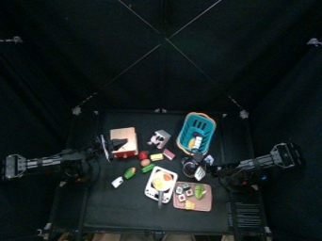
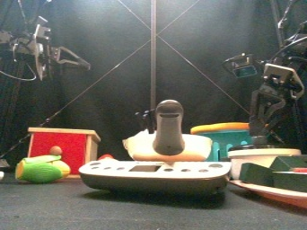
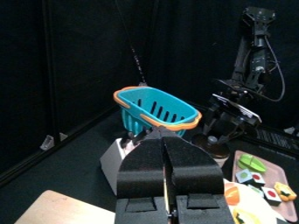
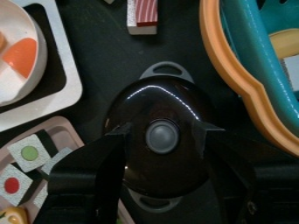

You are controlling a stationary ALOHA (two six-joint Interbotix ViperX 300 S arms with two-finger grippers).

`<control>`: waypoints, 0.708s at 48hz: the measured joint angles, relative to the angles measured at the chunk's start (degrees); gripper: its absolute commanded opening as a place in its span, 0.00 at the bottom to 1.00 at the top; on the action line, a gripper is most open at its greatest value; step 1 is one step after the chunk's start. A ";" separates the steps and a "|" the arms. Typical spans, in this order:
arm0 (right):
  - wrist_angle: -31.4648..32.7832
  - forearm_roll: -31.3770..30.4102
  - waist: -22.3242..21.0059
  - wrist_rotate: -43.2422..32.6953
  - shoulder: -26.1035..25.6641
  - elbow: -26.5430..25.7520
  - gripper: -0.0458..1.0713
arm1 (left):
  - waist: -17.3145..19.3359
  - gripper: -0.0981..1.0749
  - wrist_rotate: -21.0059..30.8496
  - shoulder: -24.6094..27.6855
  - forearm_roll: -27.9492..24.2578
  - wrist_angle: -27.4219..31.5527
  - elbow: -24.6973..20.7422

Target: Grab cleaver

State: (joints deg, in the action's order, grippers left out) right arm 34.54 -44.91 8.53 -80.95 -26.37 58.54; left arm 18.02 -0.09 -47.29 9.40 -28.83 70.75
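Over the table in the top view, a teal basket [image 1: 198, 127] is seen near the middle, with a pale piece at its near rim. A white board [image 1: 160, 181] and a pink tray [image 1: 193, 195] are loaded with small food pieces. No cleaver can be picked out for certain from above.

At table height in the front view, a black handle [image 2: 170, 121] is seen standing upright behind a grey tray [image 2: 156, 177]. This is judged likely to be the handle of a pan.

From the left wrist view, the left gripper [image 3: 167, 175] is shown pinched fully together, pointed toward the basket.

From the right wrist view, the right gripper [image 4: 162, 147] is spread wide over a black pot lid [image 4: 162, 109], with something yellow lying in the basket beside it. If these jaws were closed here, the lid would be taken instead of the cleaver, or the basket would be nudged.
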 measured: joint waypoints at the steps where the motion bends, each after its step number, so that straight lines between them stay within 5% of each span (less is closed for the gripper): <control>1: 0.00 0.00 0.00 -0.09 -0.18 -0.18 0.84 | 0.00 0.16 0.00 -0.09 0.00 0.00 0.00; 19: 1.14 3.43 4.13 -0.44 -7.21 -5.01 0.84 | -0.09 0.16 0.09 -0.09 0.00 0.18 0.53; 34: 4.66 10.02 9.93 -0.18 -2.55 -8.70 0.84 | -1.93 0.21 -0.09 0.00 -1.14 0.97 0.79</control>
State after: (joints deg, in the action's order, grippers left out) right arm 39.20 -34.89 18.46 -81.12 -28.92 49.83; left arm 16.08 -0.18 -47.29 8.26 -27.86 71.54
